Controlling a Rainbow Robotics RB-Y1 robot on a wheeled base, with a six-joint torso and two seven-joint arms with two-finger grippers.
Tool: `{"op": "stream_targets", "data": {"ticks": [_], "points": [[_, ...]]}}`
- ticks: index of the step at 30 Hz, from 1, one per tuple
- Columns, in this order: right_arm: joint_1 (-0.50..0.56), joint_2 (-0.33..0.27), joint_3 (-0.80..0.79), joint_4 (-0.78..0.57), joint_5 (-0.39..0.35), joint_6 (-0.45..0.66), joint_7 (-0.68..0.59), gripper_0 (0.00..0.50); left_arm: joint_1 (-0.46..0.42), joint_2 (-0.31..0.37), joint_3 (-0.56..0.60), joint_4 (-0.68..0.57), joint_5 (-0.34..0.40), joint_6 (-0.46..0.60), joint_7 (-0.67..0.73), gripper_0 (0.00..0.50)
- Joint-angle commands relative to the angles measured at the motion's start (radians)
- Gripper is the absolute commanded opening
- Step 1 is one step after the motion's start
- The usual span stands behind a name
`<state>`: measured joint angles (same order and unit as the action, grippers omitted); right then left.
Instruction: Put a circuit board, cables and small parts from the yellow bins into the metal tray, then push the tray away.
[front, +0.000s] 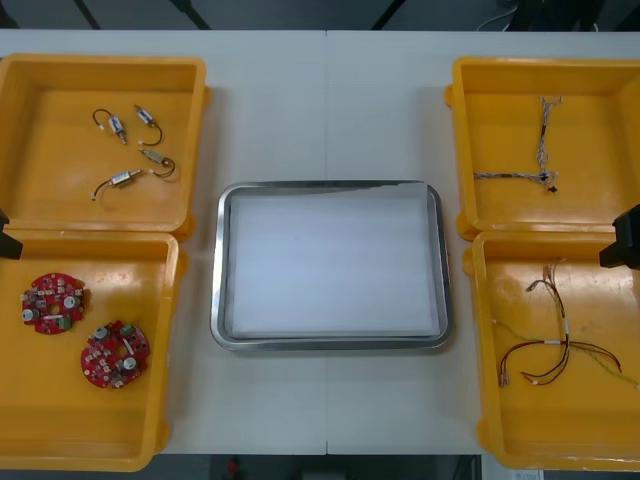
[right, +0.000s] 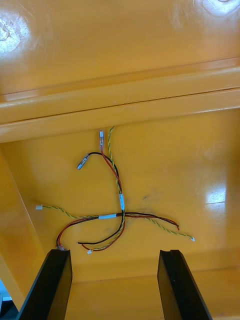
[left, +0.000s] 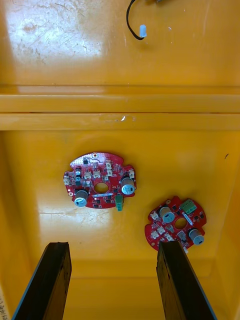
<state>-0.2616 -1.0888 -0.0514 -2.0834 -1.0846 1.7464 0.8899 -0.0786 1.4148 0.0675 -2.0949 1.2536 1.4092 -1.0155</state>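
In the front view both arms are cut off at the picture's edges; only dark pieces show. The left gripper (left: 116, 282) is released, fingers apart, above a yellow bin (left: 45, 150). One round red circuit board (left: 100, 181) lies ahead of the gap. A second board (left: 176, 225) lies just ahead of one finger, and its near edge is hard to make out. The right gripper (right: 115, 285) is also released. The red and yellow cables (right: 119, 212) lie just ahead, between its fingers. The metal tray (front: 222, 300) lies between both grippers.
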Motion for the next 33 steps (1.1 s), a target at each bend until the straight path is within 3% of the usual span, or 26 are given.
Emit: {"op": "stream_targets", "data": {"ticks": [1, 33], "points": [[0.008, -0.040, -0.030, -0.023, 0.008, -0.007, -0.029, 0.500, 0.014, 0.038, -0.003, -0.014, 0.001, -0.003, 0.043, 0.500], [0.008, -0.040, -0.030, -0.023, 0.008, -0.007, -0.029, 0.500, 0.014, 0.038, -0.003, -0.014, 0.001, -0.003, 0.043, 0.500]]}}
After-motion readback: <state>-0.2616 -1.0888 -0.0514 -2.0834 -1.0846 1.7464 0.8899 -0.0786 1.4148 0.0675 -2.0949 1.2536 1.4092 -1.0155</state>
